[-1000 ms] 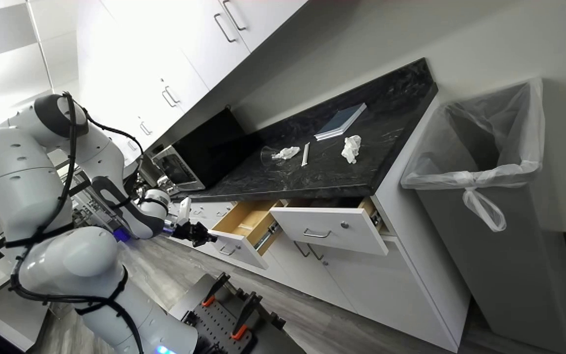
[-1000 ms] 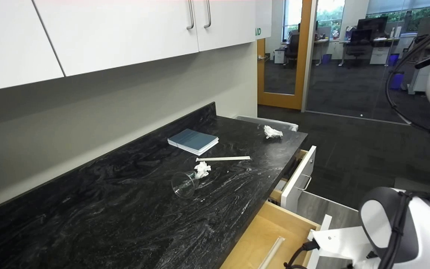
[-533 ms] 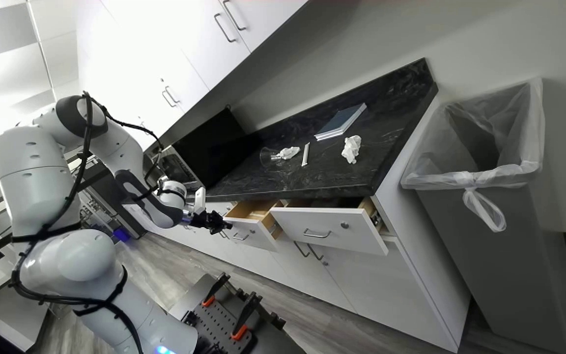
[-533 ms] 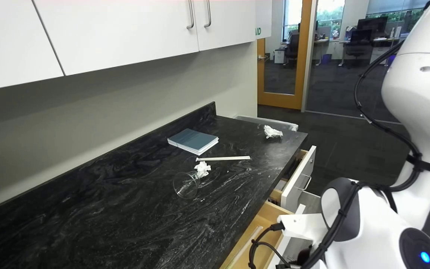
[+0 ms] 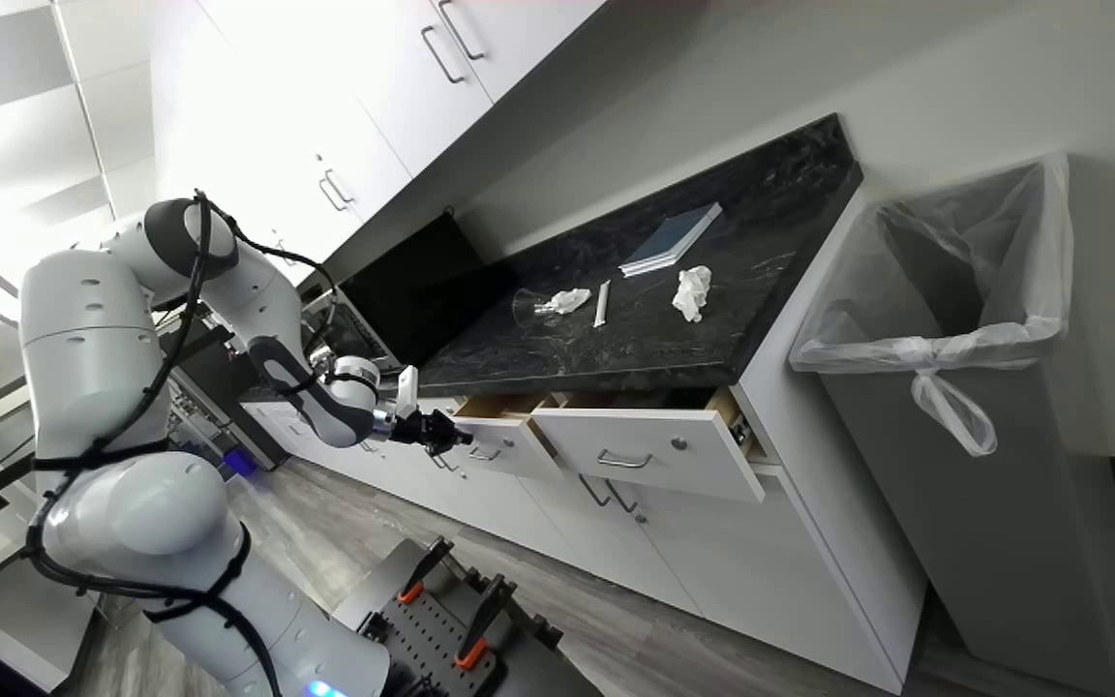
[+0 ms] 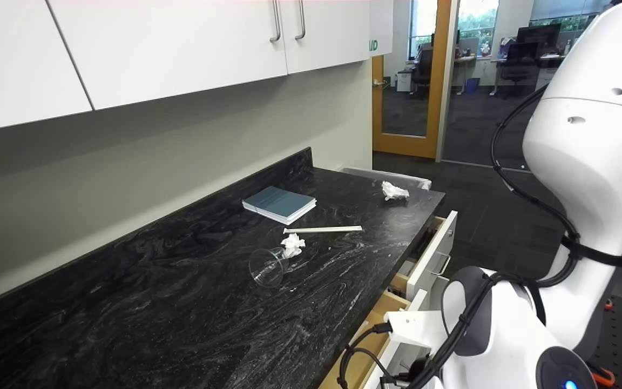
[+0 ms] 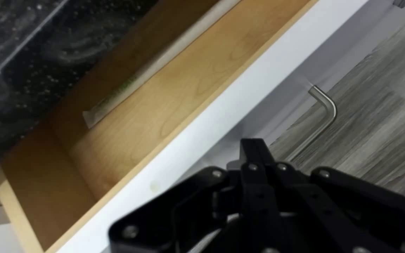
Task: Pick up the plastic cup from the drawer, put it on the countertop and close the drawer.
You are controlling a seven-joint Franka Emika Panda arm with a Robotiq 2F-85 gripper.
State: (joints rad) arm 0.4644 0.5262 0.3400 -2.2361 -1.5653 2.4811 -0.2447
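Tool (image 7: pixel 257 147): narrow, its jaws brought together, nothing seen held between them; placed at the outer face of the drawer (image 7: pixel 223 119), though whether that face is touched cannot be told for certain from these angles.
Drawer: wooden box, white front, part open; less of the box is exposed than a second ago, and the tool has been carried along with the front. Closing is judged to be under way, with a further push needed.
Pale stick (image 7: pixel 156 65): one, laid in the drawer roughly parallel to the front, faint green marking.
Wider drawer (image 5: pixel 693 465): neighbour, white front, part open, judged to be outside the task.
Tabletop (image 6: pixel 170 313): black slab, light-veined, set above both drawers.
Cup (image 6: pixel 268 268): clear, laid on its side on the tabletop, near crumpled paper (image 6: pixel 292 245); placement is judged to be done.
Wrist view: the drawer's inside is laid bare, though largely masked in both exterior views; the cup is shown only in the latter.
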